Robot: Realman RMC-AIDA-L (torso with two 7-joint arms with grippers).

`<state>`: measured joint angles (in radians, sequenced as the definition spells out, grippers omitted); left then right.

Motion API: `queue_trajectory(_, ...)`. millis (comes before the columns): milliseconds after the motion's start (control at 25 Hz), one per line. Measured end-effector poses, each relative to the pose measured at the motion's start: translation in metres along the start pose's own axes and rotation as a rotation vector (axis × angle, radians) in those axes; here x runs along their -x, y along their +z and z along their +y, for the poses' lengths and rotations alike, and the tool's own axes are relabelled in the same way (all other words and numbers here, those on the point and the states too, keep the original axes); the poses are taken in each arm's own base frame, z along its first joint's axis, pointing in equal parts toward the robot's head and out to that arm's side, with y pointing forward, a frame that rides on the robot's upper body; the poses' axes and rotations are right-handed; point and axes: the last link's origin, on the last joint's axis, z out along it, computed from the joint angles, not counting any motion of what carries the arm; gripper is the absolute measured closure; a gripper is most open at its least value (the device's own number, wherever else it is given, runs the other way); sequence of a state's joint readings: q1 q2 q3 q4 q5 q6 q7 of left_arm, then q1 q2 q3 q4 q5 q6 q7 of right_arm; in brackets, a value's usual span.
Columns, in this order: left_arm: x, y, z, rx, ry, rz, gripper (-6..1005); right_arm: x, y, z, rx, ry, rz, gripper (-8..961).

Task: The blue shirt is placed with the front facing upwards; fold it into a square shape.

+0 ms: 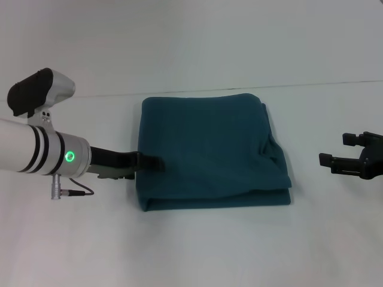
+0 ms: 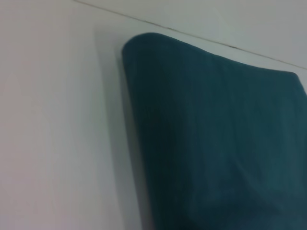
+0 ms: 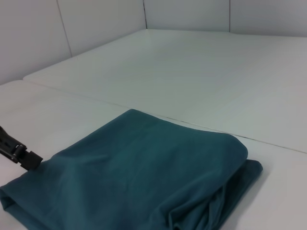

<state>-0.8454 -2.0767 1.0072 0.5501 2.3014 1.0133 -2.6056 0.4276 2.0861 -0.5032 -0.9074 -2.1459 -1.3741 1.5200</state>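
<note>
The blue shirt [image 1: 209,152] lies folded into a compact, roughly square stack at the middle of the white table; no lettering shows. It fills much of the left wrist view [image 2: 216,143] and lies in the near part of the right wrist view [image 3: 139,172]. Loose folds bunch at its right side. My left gripper [image 1: 152,160] reaches in from the left and rests at the shirt's left edge, its dark tip also showing in the right wrist view [image 3: 21,155]. My right gripper [image 1: 338,149] hovers open to the right of the shirt, apart from it and holding nothing.
The white table [image 1: 197,251] has a seam line [image 1: 323,84] running across behind the shirt. White walls [image 3: 96,19] rise at the far side. A small cable [image 1: 78,191] hangs under my left arm's wrist.
</note>
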Motion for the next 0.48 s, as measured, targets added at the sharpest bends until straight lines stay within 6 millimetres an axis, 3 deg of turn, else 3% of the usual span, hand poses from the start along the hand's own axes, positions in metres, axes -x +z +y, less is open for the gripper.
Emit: queue_trajectory(480, -0.0010, -0.0030, -0.0005, -0.018, 0.008, -0.015, 122, 0.0002, 0.0000, -0.0007, -0.005, -0.006, 0.000, 41)
